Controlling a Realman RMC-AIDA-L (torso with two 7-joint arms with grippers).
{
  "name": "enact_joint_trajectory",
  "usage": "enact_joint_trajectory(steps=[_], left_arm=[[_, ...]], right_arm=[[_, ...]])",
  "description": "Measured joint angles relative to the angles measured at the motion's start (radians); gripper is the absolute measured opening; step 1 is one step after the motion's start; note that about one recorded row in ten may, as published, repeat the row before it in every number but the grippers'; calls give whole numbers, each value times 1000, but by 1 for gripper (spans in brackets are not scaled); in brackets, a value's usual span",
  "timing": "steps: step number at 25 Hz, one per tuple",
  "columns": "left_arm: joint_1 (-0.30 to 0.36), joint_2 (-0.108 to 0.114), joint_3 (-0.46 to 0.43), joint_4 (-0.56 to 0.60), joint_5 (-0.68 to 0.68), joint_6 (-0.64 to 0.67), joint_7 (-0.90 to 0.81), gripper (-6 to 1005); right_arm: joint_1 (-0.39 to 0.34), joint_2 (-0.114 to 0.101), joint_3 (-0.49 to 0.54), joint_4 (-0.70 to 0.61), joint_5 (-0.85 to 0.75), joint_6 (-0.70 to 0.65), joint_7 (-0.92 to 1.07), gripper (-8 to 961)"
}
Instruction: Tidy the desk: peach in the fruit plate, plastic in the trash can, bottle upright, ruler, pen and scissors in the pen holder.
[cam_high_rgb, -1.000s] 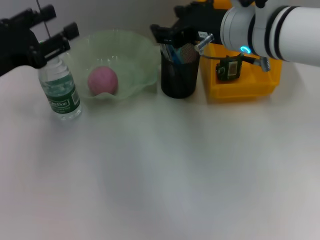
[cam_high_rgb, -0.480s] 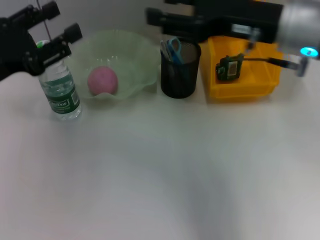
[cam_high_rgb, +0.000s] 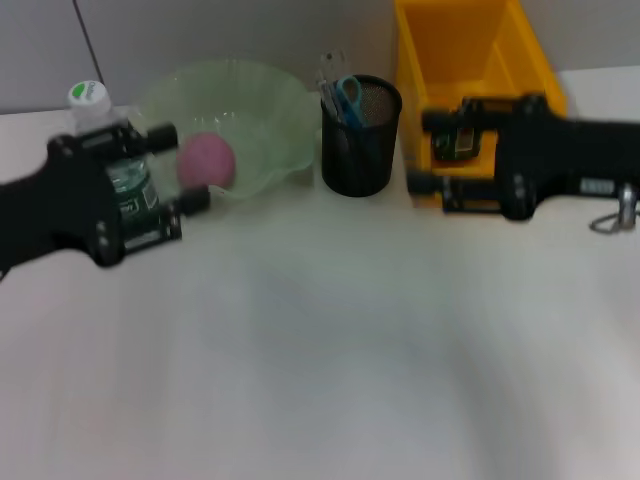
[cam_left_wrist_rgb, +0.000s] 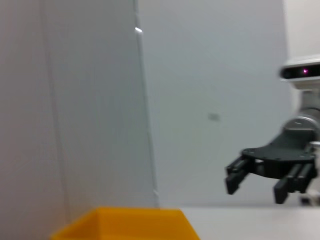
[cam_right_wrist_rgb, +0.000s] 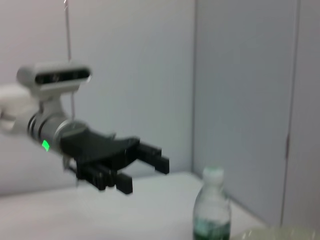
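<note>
2 black end effectors, left (cam_high_rgb: 170, 170) and right (cam_high_rgb: 425, 152), are held wide open above the white desk (cam_high_rgb: 320, 350).

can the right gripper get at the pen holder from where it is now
Probably yes. The right gripper is open and empty, level with the pen holder and just beside it, over the yellow bin.

Open table (cam_high_rgb: 330, 360) before back-row clutter

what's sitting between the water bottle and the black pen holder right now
In the head view, the green fruit plate with the pink peach in it lies between the bottle and the pen holder.
</note>
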Motion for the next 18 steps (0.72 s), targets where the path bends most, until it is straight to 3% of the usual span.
enact_joint_trajectory(steps=[7,18], left_arm=[[-30,-9,3,-2,165,52,-11,663],[-52,-22,1,-17,189,55,-65,663]], right_arm=[[70,-12,3,46,-217,-77,-6,660],[77,-13,5,38,-240,-122,-40,660]])
